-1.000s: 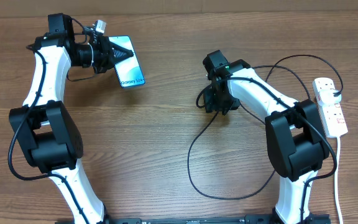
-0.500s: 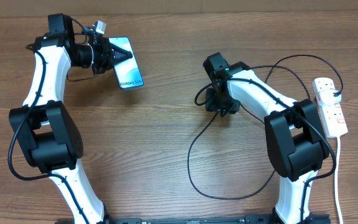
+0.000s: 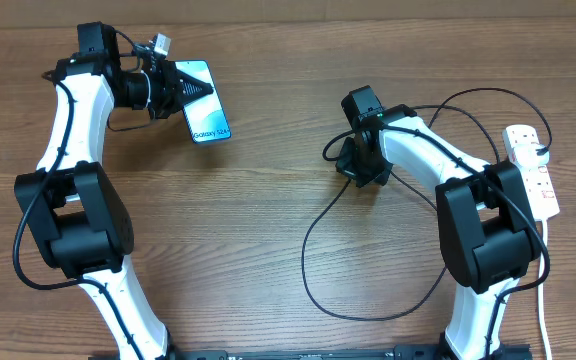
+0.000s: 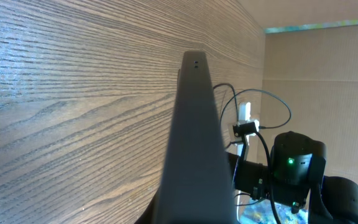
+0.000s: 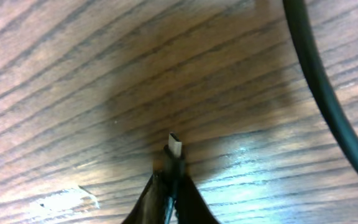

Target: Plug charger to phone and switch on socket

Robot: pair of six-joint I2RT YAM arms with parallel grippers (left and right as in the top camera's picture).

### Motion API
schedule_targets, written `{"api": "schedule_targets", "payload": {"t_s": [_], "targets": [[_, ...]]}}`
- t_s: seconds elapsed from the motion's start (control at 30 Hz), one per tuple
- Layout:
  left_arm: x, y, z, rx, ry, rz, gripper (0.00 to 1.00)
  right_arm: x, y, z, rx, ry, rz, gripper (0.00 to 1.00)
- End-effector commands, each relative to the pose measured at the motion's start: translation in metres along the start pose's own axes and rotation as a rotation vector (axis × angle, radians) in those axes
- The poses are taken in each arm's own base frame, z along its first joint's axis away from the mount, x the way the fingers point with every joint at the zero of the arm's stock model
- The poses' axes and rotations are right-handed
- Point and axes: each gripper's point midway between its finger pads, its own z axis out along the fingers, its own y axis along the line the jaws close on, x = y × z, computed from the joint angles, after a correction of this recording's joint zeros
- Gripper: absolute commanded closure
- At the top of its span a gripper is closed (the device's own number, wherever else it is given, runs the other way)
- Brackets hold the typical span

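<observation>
The phone [image 3: 213, 120] is clamped in the left tool [image 3: 192, 90], one long edge turned rightward. Well right of the phone, the charger [image 5: 174, 149] is pinched at its tip by the right tool [image 3: 360, 172]. The tip should be squared to the port before insertion. The socket [image 3: 531, 172] lies farthest right.

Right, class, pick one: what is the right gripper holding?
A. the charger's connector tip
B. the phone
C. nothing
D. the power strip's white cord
A: the right wrist view shows the charger's connector tip pinched in the right gripper; the phone sits in the left gripper.
</observation>
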Motion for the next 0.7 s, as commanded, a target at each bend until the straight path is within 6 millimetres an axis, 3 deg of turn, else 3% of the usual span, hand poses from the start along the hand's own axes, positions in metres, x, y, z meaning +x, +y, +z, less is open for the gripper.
{"api": "schedule_targets", "payload": {"t_s": [0.0,0.2,0.23,0.43,0.53,0.67], "targets": [[0.001,-0.019,-0.005,0.027,-0.006,0.057,0.96,0.015,-0.010,0.018,0.030,0.056,0.005,0.96],[0.001,-0.020,-0.005,0.027,-0.006,0.058,0.96,0.009,-0.016,0.018,0.073,0.016,-0.019,0.93],[0.001,-0.020,-0.005,0.027,-0.006,0.058,0.96,0.010,-0.015,0.018,0.070,0.020,-0.029,0.89],[0.001,-0.019,-0.005,0.027,-0.006,0.057,0.96,0.018,-0.018,0.018,0.084,0.053,-0.031,0.87],[0.001,-0.019,-0.005,0.027,-0.006,0.057,0.96,0.019,-0.016,0.018,0.080,0.050,-0.036,0.96],[0.001,-0.019,-0.005,0.027,-0.006,0.057,0.96,0.013,-0.008,0.017,0.050,0.031,-0.123,0.96]]}}
